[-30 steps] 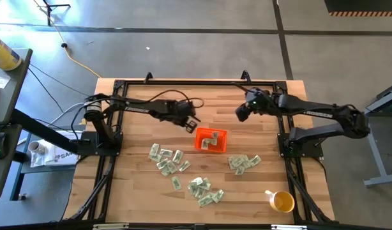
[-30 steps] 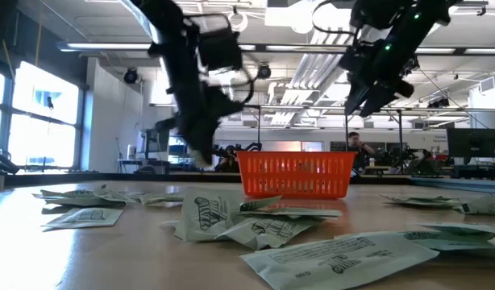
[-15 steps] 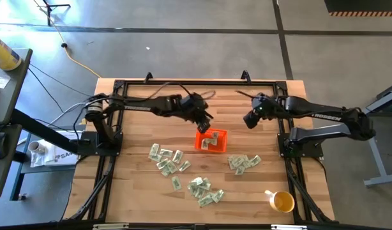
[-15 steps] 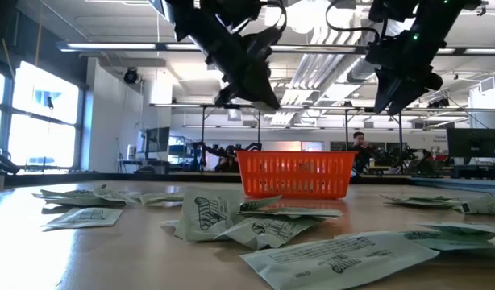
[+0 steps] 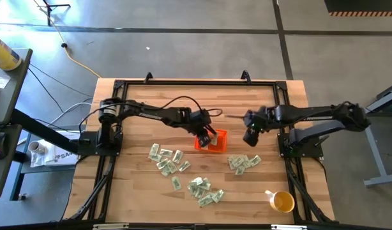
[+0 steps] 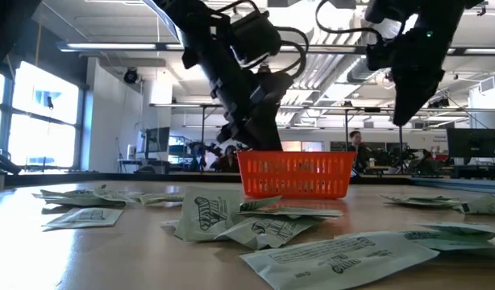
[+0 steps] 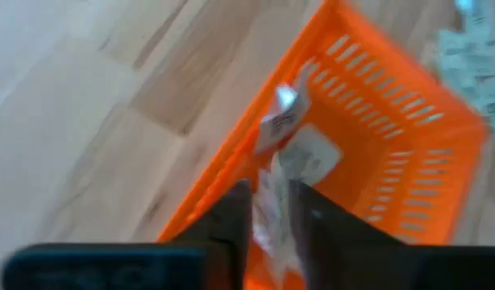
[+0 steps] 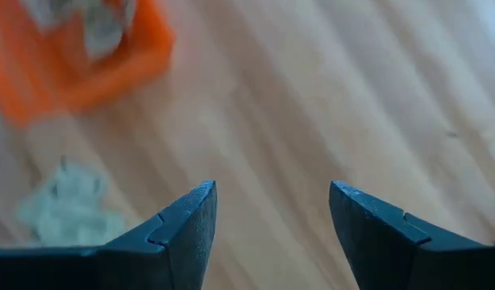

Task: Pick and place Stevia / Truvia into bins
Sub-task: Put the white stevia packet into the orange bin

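The left gripper hangs over the left edge of the orange bin, just right of centre in the high view. In the left wrist view its two fingers stand a narrow gap apart with a pale packet showing between them, lower centre of that frame. I cannot tell whether the fingers pinch the packet or have let go of it. More packets lie on the floor of the bin beyond, near the centre of that frame.

The right gripper is right of the bin in the high view, above the bare wooden table. In the right wrist view its fingers are spread wide, with nothing but wood between them.

Loose packets lie in three groups on the table in the high view: one cluster lower left of the bin, one at lower centre, one lower right of the bin, below the right gripper. A yellow-and-white cup stands at lower right, well apart from the bin.

In the low view the bin sits at centre frame, with packets in the foreground.
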Robot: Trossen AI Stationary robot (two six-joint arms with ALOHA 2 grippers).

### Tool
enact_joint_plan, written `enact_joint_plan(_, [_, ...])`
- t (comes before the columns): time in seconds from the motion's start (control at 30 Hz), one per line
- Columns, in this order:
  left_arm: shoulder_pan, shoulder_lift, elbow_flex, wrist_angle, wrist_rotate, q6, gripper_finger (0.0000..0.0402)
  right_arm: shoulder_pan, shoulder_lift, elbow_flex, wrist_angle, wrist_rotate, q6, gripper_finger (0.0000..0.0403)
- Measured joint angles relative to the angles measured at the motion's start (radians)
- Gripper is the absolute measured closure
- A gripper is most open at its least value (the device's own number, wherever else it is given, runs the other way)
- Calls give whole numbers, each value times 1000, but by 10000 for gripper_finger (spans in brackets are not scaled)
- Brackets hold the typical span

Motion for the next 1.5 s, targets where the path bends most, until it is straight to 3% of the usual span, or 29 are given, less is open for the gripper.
enact_joint_plan(0.2, [0, -45, 0, -83, -15, -5, 157, 102, 113, 0, -8, -51, -77, 161])
enact_joint_plan(0.37, [0, -129, 0, -242, -128, -3, 119, 180, 176, 0, -4, -59, -102, 153])
enact_joint_plan(0.57, [10, -213, 1, -500, -302, 16, 149, 309, 201, -60, 44, -111, -159, 157])
enact_joint_plan(0.73, [24, -226, -1, -627, -307, -6, 186, 413, 203, -143, 87, -170, -60, 155])
enact_joint_plan(0.93, [19, -250, -2, -639, -285, -6, 201, 497, 203, -145, 156, -63, -85, 151])
enact_joint_plan(1.07, [20, -316, -43, -618, -285, -1, 200, 520, 205, -189, 216, -71, -84, 150])
enact_joint_plan(1.27, [20, -525, -240, -456, -228, -27, 202, 526, 202, -258, 232, -108, 57, 149])
enact_joint_plan(1.5, [20, -797, -507, -170, -113, -164, 204, 511, 199, -291, 314, -116, -38, 157])
